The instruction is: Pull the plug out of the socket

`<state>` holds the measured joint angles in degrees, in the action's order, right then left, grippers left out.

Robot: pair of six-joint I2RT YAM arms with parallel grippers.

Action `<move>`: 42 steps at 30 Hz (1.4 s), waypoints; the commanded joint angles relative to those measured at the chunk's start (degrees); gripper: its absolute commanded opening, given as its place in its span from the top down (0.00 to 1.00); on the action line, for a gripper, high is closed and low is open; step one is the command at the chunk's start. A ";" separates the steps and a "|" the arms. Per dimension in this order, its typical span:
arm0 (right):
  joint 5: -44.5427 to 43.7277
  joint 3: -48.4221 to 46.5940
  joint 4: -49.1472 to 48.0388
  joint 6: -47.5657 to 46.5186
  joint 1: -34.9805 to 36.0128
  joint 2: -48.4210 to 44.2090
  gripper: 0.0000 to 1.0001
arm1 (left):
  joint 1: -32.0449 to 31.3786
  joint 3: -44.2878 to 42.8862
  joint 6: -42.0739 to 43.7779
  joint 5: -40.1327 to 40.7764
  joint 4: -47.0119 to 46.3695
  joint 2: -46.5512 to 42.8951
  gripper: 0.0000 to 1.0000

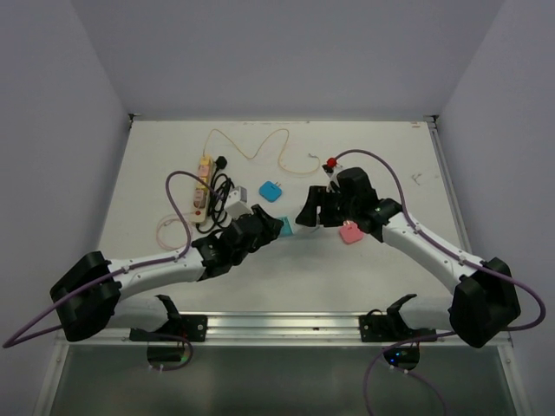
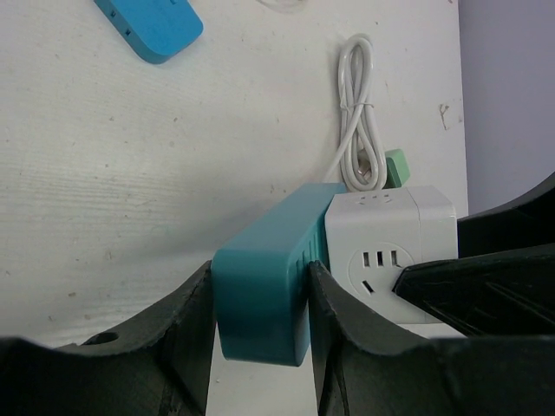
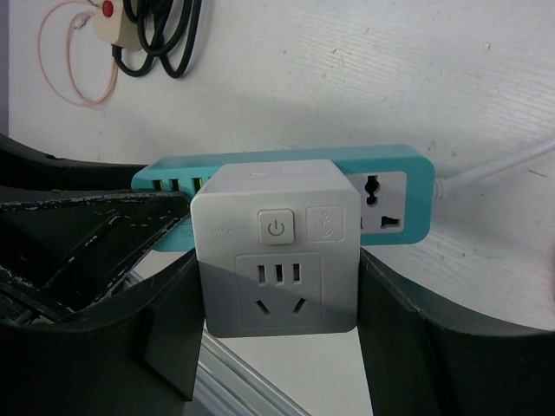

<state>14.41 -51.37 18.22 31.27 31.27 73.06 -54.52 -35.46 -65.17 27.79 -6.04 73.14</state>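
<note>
Cube-shaped white plug (image 3: pixel 276 260) seemingly seated in smooth teal socket (image 2: pixel 260 303).

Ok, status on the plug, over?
Left gripper shut on teal power strip. Right gripper shut on white cube plug, seated in the strip, not yet out. Coiled white cable beside it, clear of the pull.

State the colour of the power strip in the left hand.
The power strip is teal, its cube adapter white; left wrist view shows it best.
</note>
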 commanded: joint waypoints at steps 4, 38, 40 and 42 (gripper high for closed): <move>0.70 -2.60 -11.17 1.43 -0.50 -2.30 1.00 | 2.05 6.98 5.75 -1.06 11.07 -2.74 0.98; 1.67 -0.13 -17.34 3.54 2.13 -0.20 1.00 | 4.86 12.87 -0.66 -19.71 -14.26 -1.51 0.56; 1.84 -0.48 -17.16 3.28 2.22 -0.02 1.00 | 4.86 13.05 -0.58 -19.18 -14.17 -1.60 0.84; 1.85 -1.01 -16.20 3.01 2.22 -0.02 1.00 | 4.86 12.96 -0.40 -18.48 -12.95 -1.69 1.00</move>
<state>15.35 -48.93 11.99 31.88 33.56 74.04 -49.28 -23.92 -67.57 10.66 -23.86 70.48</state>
